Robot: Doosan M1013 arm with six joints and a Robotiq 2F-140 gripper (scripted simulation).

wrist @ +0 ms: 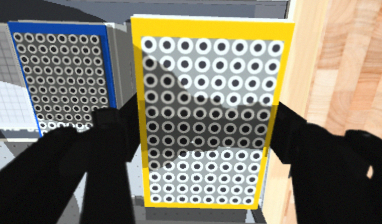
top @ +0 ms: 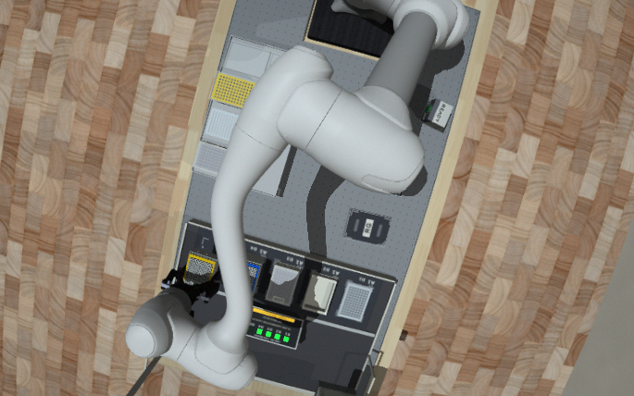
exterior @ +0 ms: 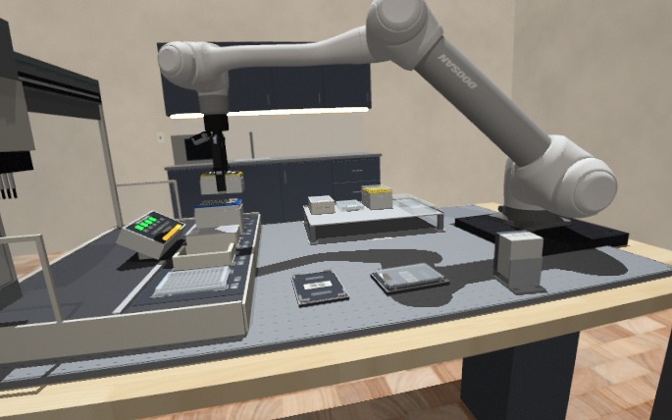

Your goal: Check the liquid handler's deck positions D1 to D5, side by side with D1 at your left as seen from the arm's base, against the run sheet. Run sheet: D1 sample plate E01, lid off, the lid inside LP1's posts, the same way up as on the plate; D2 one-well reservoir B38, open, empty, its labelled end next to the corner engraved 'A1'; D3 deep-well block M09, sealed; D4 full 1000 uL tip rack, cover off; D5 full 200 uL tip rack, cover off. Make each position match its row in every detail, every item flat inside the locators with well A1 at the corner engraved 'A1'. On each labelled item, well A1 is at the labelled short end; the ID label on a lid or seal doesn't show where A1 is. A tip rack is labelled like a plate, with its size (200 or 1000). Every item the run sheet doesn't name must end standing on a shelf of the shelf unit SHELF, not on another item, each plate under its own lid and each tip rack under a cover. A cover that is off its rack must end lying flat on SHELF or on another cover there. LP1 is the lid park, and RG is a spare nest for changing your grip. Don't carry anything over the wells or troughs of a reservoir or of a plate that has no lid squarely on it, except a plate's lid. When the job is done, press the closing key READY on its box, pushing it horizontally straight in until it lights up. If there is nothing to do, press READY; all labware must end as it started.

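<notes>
The long white arm reaches from its black base plate point(exterior: 609, 236) at one end of the grey perforated counter point(exterior: 432, 307) across to the far end, where the liquid handler's dark deck point(top: 388, 288) stands. Its forearm runs nearly level and high above the counter, and the last link turns straight down, so the black two-finger hand point(exterior: 220, 183) points vertically at the deck.

The hand is clenched on a yellow-framed tip rack with rows of white-ringed tips point(wrist: 207, 117), its fingers pressing on the two long sides near the middle. The rack hangs level in the air, well above the deck, over the deck position closest to the counter's long wooden edge point(top: 174, 196). In the wrist view this wooden edge is just beside the rack.

On the deck, a blue-framed tip rack point(wrist: 62, 75) stands in the position next to the one below the held rack.

A second yellow-topped tip rack point(top: 232, 90) stands on the low shelf unit point(exterior: 435, 208), near the same long edge of the counter.
</notes>
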